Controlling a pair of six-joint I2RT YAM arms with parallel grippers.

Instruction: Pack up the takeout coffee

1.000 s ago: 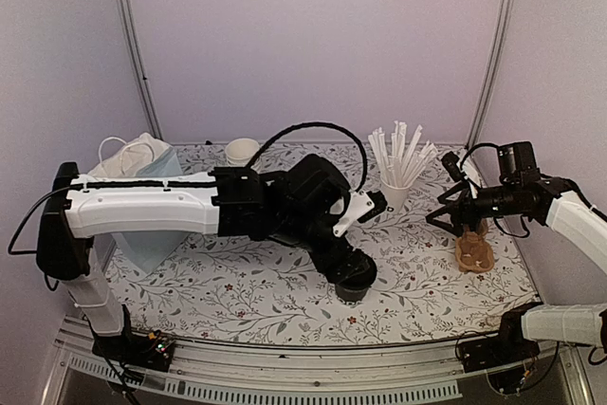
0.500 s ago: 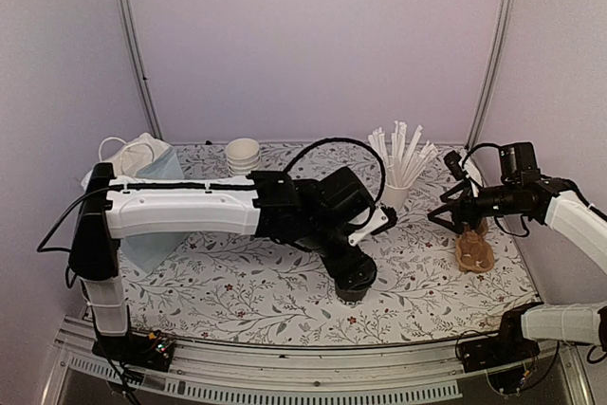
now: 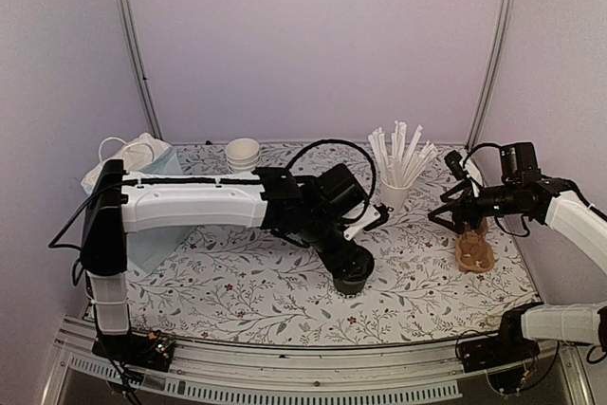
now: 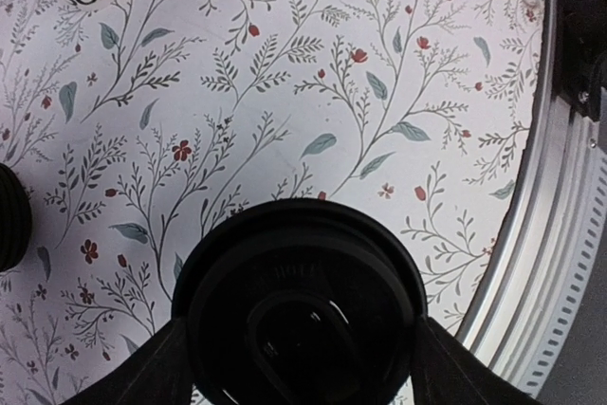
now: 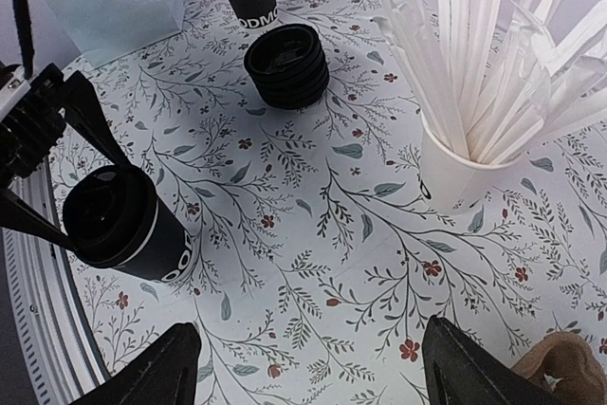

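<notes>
The takeout coffee [image 3: 352,278], a black paper cup with a round black lid, stands upright on the flowered table near the front middle. My left gripper [image 3: 349,266] reaches down over it. In the left wrist view the lid [image 4: 299,305] fills the space between the two dark fingers [image 4: 152,367], which press against its opposite edges. The right wrist view shows the same cup [image 5: 133,230] with those fingers straddling its lid. My right gripper [image 3: 451,218] hovers at the right side, open, with only bare tabletop between its fingers [image 5: 166,372].
At the back stand a nested stack of cups [image 3: 243,153] and a white cup of wrapped straws [image 3: 395,193]. A pile of black lids [image 5: 287,64] lies near the stack. A brown cardboard carrier [image 3: 473,252] sits at the right, a pale blue bag [image 3: 142,173] at the left. The metal front rail [image 4: 531,263] runs close by the coffee.
My left arm has shifted rightward and settled lower over the cup, and its fingers have drawn in against the lid. The right arm has not moved.
</notes>
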